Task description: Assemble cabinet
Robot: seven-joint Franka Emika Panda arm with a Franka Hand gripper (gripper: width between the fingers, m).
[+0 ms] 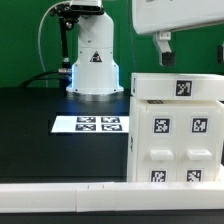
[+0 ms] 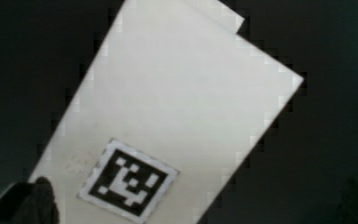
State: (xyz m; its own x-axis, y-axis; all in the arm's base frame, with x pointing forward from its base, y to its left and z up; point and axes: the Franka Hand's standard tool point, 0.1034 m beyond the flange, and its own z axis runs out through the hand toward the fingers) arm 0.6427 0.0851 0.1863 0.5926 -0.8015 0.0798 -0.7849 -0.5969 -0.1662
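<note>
Long low white rail [image 1: 60, 197] laid nearest along the front, tall white cabinet [image 1: 178, 140] stood behind at the exterior view's right, gripper [image 1: 166, 45] held above it, jaws spread wide, nothing gripped, marker board [image 1: 89, 124] flat mid-table, robot base [image 1: 93, 68] farthest.

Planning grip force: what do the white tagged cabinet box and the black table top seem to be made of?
White boxy cabinet part with marker tags: looks like smooth moulded plastic, matte, with flat, square-cornered panels; the wrist view shows a flat face with a marker tag. Black table top: dull, non-reflective surface, possibly a mat or cloth; cannot tell which.
</note>
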